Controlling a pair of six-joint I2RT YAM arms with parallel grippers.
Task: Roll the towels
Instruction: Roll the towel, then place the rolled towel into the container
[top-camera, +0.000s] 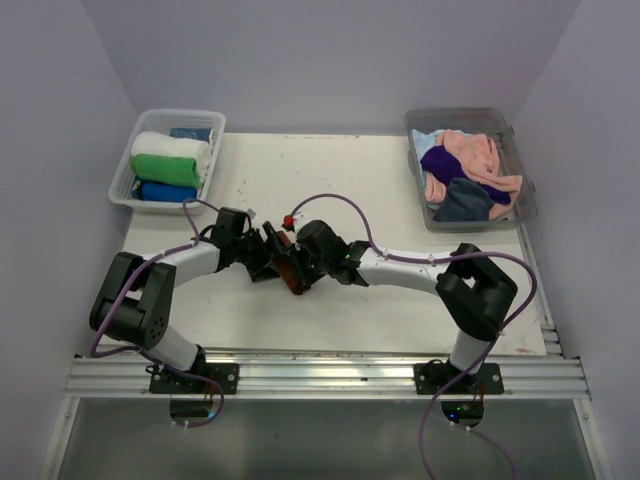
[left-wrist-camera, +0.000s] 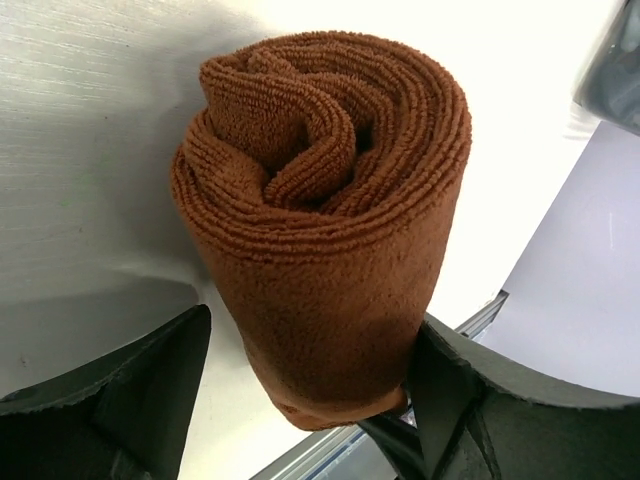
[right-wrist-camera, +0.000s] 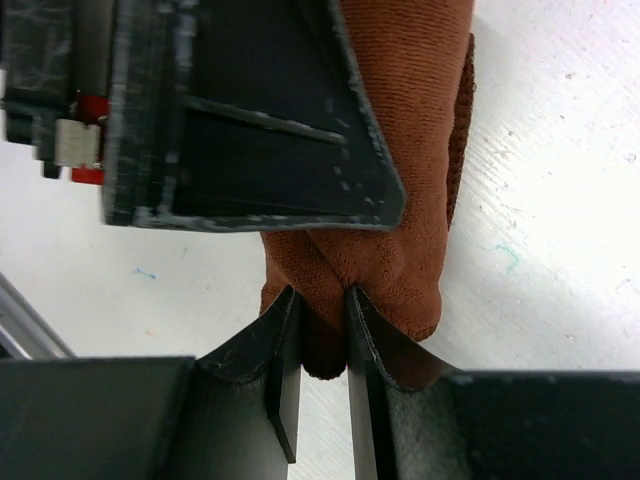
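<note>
A: Status on the rolling?

B: Part done. The left bin at the far left corner holds a white roll, a green roll and a blue roll. There's something dark behind them, can't tell what. The right bin holds loose cloths: pink, purple, dark grey-blue, and a bit of pale blue. None of those are rolled yet.

A: And the one in hand?

B: The brown towel sits mid-bench between the arms. The left wrist view shows a tight spiral, so I judge the roll is finished and not yet binned.

A: Tools?

B: The right tool is pinched on a fold at the end of the brown towel, with cloth squeezed between its fingers. The left tool is spread wide and straddles the roll. One finger touches the roll and the other stands off with a gap, so there's no clamp there.

A: Clearance?

B: It's tight at the centre. Both tools crowd the roll, and the left tool's body hangs just above it in the right wrist view. The near rail is in front of the roll, with bare bench between them. The bench is bare between the bins, so I'd expect a free path to the left bin. The walls sit close beside each bin, and the left bin looks nearly full, so the drop slot is narrow.
</note>
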